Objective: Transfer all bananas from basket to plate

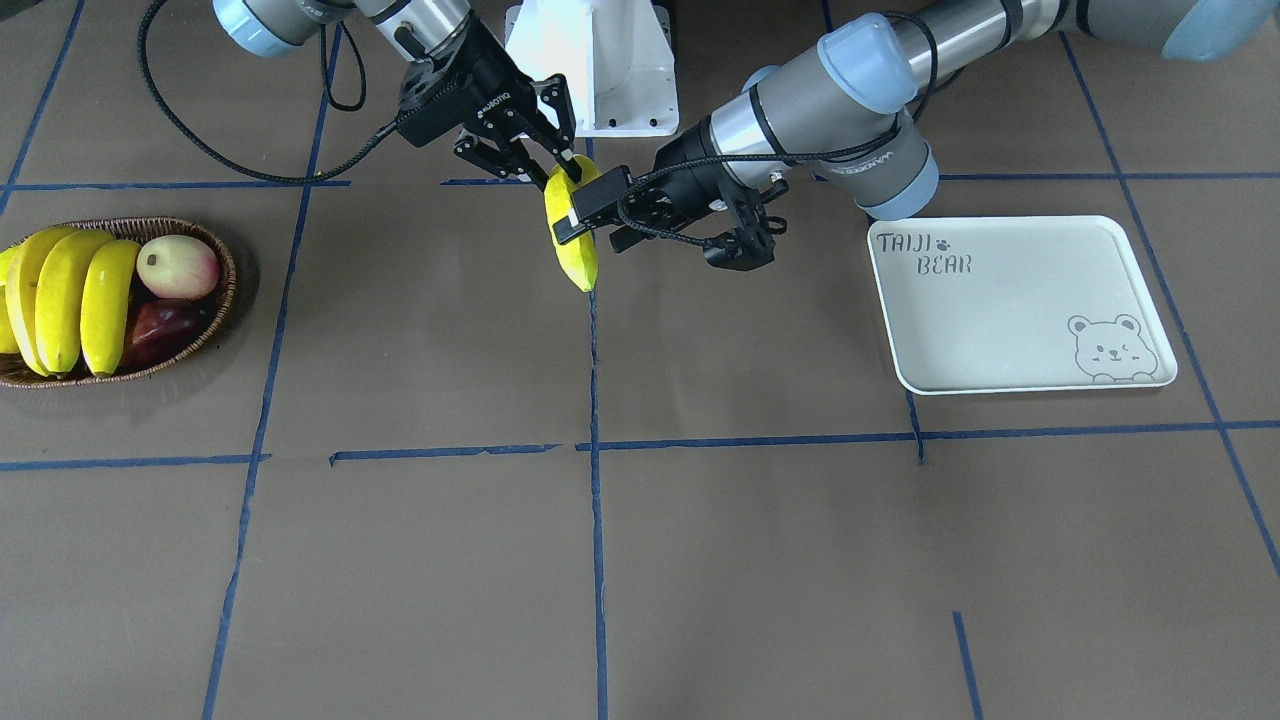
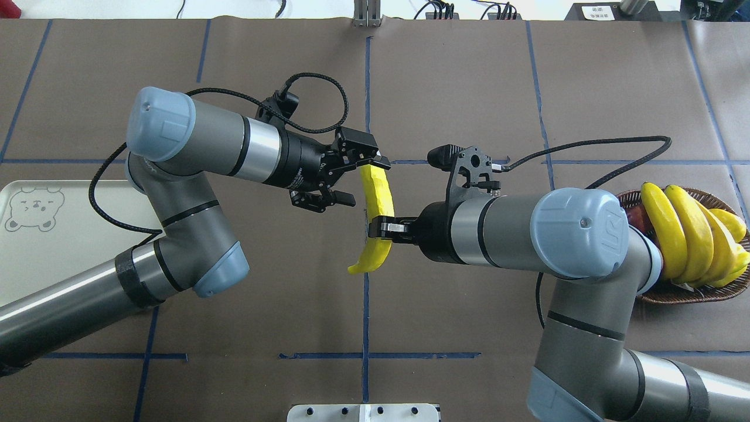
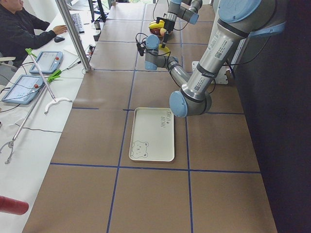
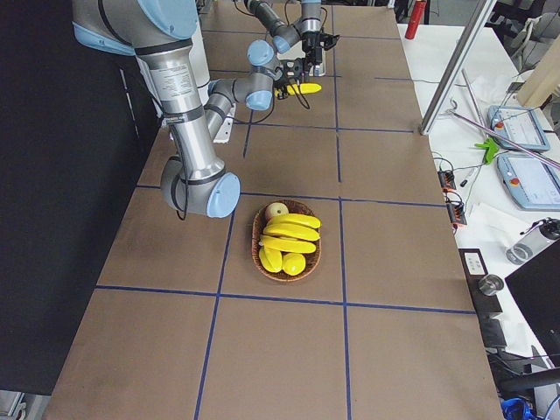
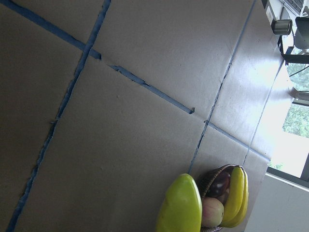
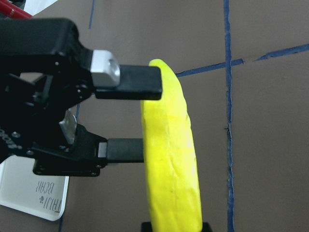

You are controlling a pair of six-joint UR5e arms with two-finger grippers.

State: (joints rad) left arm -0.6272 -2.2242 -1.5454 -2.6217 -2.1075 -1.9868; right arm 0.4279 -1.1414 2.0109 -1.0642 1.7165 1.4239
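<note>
- The right gripper [image 2: 378, 227] is clamped on the banana [image 2: 381, 193] a little below its middle and holds it in the air above the table's centre.
- The banana's long axis runs away from the robot, roughly along the blue tape line [image 2: 366, 328] that splits the table. Its near end curves toward the robot's left.
- The left gripper [image 6: 150, 117] comes in from the side, across that axis, at the banana's far half. It is open, with its two fingers [image 6: 135, 83] spread and their tips at the banana's flank. One tip is near the far end and the other further back. I cannot tell whether the fruit sits between the pads or only against their tips.
- So the banana lies straight ahead of the left gripper, crosswise to its reach, touching or nearly so. As I judge it, the coming move is a squeeze on that far half as the right gripper lets go.
- Farther out, the plate [image 1: 1010, 300] lies bare on the robot's left, so the left arm is the nearer one to it.
- The basket [image 2: 685, 296], on the robot's right, holds the other bananas [image 1: 60, 300].
</note>
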